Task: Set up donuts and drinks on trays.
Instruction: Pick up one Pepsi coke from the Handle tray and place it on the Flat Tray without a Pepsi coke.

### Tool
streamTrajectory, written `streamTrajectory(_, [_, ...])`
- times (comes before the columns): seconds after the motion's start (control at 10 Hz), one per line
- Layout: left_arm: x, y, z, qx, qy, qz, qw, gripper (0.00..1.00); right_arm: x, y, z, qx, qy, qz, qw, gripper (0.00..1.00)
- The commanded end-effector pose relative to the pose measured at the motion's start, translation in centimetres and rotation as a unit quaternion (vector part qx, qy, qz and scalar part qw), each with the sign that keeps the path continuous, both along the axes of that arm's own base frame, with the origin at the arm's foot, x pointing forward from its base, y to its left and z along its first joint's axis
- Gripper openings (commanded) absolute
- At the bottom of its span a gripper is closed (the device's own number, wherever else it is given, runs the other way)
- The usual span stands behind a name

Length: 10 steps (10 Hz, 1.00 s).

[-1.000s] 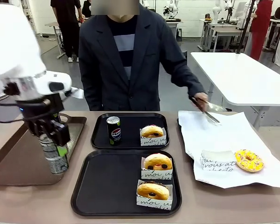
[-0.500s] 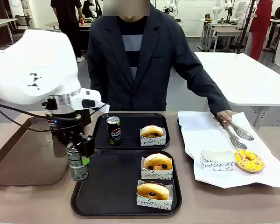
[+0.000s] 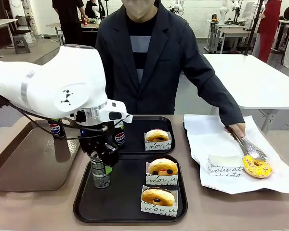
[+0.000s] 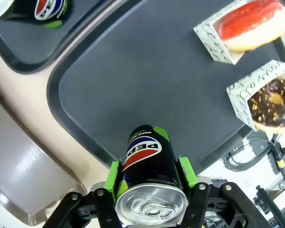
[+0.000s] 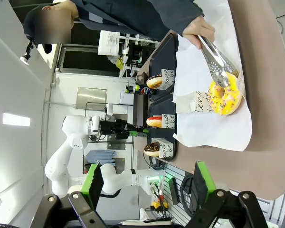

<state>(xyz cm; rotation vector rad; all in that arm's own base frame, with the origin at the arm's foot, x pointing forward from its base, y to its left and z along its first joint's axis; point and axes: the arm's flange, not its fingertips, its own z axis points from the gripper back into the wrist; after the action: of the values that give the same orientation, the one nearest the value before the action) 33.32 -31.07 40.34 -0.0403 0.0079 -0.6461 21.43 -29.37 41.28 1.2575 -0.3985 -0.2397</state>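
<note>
Since a second ago the left claw (image 3: 100,169) has carried its can (image 3: 99,173) off the brown tray (image 3: 19,163) and across to the near black tray (image 3: 86,202), and the person's tongs (image 3: 250,147) have come down from the far edge of the white paper (image 3: 216,134) onto the yellow sprinkled donut (image 3: 256,165).

The left claw pinches the can just below its silver top, green pads on either side of the black Pepsi body, as the left wrist view shows. The can is upright at the bare half of the near tray; whether its base touches the tray cannot be told. Beyond the can on that tray sit two sleeved donuts, one red-glazed (image 4: 252,24), one chocolate (image 4: 271,104). Behind the claw, the far black tray (image 3: 135,122) holds another can (image 3: 118,136) and a sleeved donut (image 3: 157,135).

The right claw (image 5: 147,190) stands spread and empty, well off to the side.

The step in hand looks like placing the drink on the near tray. The next move likely calls for spreading the fingers and lifting straight up so it is not tipped.
</note>
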Motion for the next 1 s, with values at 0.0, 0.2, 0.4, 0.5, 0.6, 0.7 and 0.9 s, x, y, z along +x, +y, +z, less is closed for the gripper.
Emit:
streamTrajectory(0.0, [1.35, -1.55, -0.37, -0.001, -0.036, 0.005, 0.999, 0.59, 0.05, -0.13, 0.02, 0.003, -0.014, 0.001, 1.0, 1.0])
streamTrajectory(0.2, [1.5, -2.22, -0.86, 0.0, -0.039, 0.011, 0.999, 0.59, 0.05, -0.13, 0.02, 0.003, -0.014, 0.001, 1.0, 1.0])
streamTrajectory(0.4, [1.43, -1.27, -0.88, -0.005, -0.029, -0.001, 1.0, 0.59, 0.05, -0.13, 0.02, 0.003, -0.014, 0.001, 1.0, 1.0])
streamTrajectory(0.5, [1.43, -1.27, -0.88, -0.005, -0.029, -0.001, 1.0, 0.59, 0.05, -0.13, 0.02, 0.003, -0.014, 0.001, 1.0, 1.0])
streamTrajectory(0.6, [1.43, -1.27, -0.88, -0.005, -0.029, -0.001, 1.0, 0.59, 0.05, -0.13, 0.02, 0.003, -0.014, 0.001, 1.0, 1.0])
streamTrajectory(0.7, [1.43, -1.27, -0.88, -0.005, -0.029, -0.001, 1.0, 0.59, 0.05, -0.13, 0.02, 0.003, -0.014, 0.001, 1.0, 1.0])
streamTrajectory(0.9, [1.53, -1.29, -1.2, 0.0, -0.03, 0.003, 1.0, 0.59, 0.05, -0.13, 0.02, 0.003, -0.014, 0.001, 1.0, 1.0])
